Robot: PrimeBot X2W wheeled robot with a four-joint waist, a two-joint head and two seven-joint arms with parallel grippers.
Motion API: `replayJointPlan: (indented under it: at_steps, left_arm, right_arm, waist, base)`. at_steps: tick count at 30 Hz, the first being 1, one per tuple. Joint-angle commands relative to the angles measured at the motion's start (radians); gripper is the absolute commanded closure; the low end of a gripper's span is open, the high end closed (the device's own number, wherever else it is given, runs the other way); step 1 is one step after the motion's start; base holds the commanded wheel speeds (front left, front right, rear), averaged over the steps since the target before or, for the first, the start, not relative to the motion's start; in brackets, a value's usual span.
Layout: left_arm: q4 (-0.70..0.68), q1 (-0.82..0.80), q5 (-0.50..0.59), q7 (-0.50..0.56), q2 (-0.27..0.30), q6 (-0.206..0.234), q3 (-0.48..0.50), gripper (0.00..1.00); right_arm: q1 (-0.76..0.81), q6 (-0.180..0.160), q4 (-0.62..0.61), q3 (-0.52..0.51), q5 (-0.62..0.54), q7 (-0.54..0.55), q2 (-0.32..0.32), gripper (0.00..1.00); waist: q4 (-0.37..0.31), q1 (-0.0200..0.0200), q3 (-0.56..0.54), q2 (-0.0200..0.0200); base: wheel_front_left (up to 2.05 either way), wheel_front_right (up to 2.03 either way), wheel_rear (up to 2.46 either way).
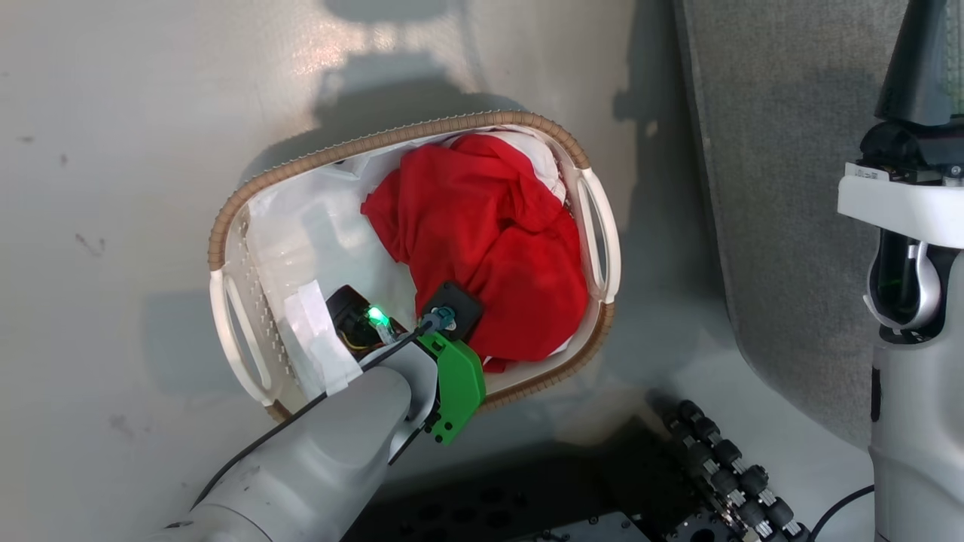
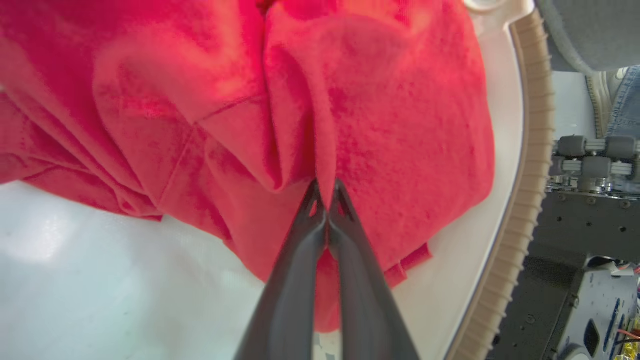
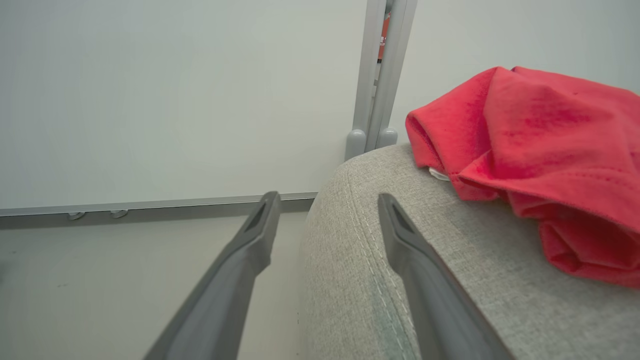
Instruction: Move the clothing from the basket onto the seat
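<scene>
Red clothing (image 1: 482, 241) lies heaped in the right half of the white basket (image 1: 226, 248), which stands on the floor. My left arm reaches down into the basket from the front. In the left wrist view my left gripper (image 2: 326, 192) is shut on a raised fold of the red clothing (image 2: 390, 125). The grey seat (image 1: 783, 188) runs along the right of the head view. My right gripper (image 3: 325, 210) stands open over the seat's rounded edge (image 3: 360, 260), holding nothing. Another piece of red clothing (image 3: 550, 150) lies on the seat to its right.
The basket's white liner (image 1: 316, 226) is bare on the left half. The robot's dark base and roller wheels (image 1: 723, 459) sit just in front of the basket. A wall and a metal post (image 3: 380, 75) stand beyond the seat. A person's shoe and jeans (image 2: 620, 95) show past the basket rim.
</scene>
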Motion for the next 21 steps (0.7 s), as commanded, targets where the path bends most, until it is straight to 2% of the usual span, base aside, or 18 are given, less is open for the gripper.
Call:
replayJointPlan:
  at_steps: [1, 6, 12, 18, 21]
  left_arm:
    - [-0.002, -0.012, -0.009, -0.017, 0.006, 0.005, -0.004, 1.00]
    - [0.000, 0.014, -0.037, -0.070, 0.005, 0.011, -0.007, 1.00]
    - [0.011, 0.043, -0.049, -0.125, 0.005, 0.009, -0.013, 1.00]
    - [-0.012, 0.067, -0.021, -0.146, 0.005, 0.018, -0.007, 1.00]
    - [-0.060, 0.073, 0.020, -0.145, 0.025, 0.024, 0.002, 1.00]
  right_arm:
    - [-0.005, -0.001, 0.010, 0.002, -0.011, -0.003, -0.003, 0.00]
    - [0.022, -0.001, 0.057, 0.024, -0.030, -0.003, -0.003, 0.00]
    - [0.072, -0.001, 0.130, 0.051, -0.052, -0.003, -0.003, 0.00]
    - [0.142, -0.001, 0.197, 0.080, -0.079, -0.003, -0.003, 0.00]
    - [0.182, -0.001, 0.228, 0.094, -0.085, -0.003, -0.003, 0.00]
  waist:
    - [0.015, -0.0001, -0.028, 0.0000]
    - [0.043, -0.0001, -0.096, 0.0000]
    - [0.096, -0.0001, -0.231, 0.0000]
    - [0.153, -0.0001, -0.396, 0.0000]
    - [0.173, -0.0001, -0.486, 0.0000]
  base:
    - [0.00, 0.00, 0.00]
    - [0.00, 0.00, 0.00]
    - [0.00, 0.00, 0.00]
    - [0.00, 0.00, 0.00]
    - [0.00, 0.00, 0.00]
